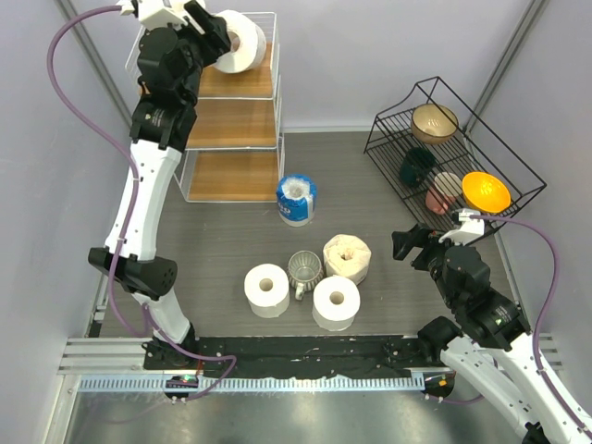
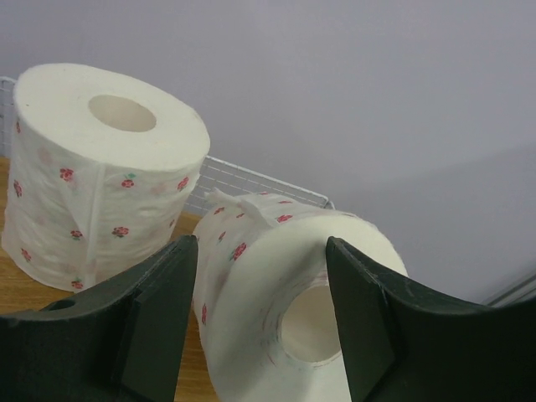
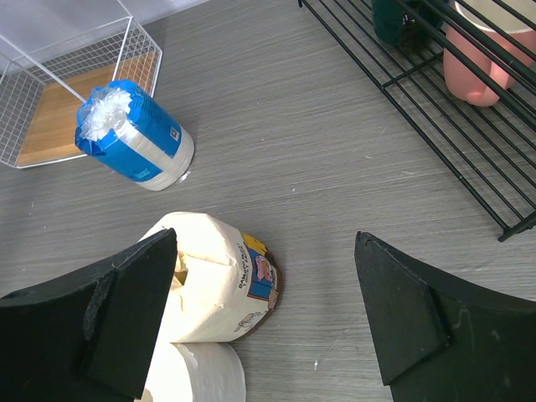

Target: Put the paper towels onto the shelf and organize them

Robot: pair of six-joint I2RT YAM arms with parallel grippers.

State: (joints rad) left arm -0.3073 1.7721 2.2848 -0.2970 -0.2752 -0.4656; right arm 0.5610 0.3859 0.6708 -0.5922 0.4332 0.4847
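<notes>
My left gripper (image 1: 220,39) is at the top tier of the white wire shelf (image 1: 231,125), part open in front of a red-dotted paper towel roll (image 2: 251,276) that lies tilted on its side, core facing the camera. It shows as a white roll (image 1: 240,42) in the top view. A second red-dotted roll (image 2: 100,176) stands upright on the top board beside it. On the table stand a blue-wrapped roll (image 1: 296,199), a ragged cream roll (image 1: 347,257) and two plain white rolls (image 1: 266,289) (image 1: 336,301). My right gripper (image 1: 412,245) is open and empty, above the table right of the cream roll (image 3: 218,280).
A clear glass mug (image 1: 304,270) stands between the white rolls and the cream roll. A black wire rack (image 1: 449,153) with bowls and cups stands at the back right. The shelf's lower two boards are bare. The blue roll (image 3: 134,138) stands just in front of the shelf's bottom tier (image 3: 59,109).
</notes>
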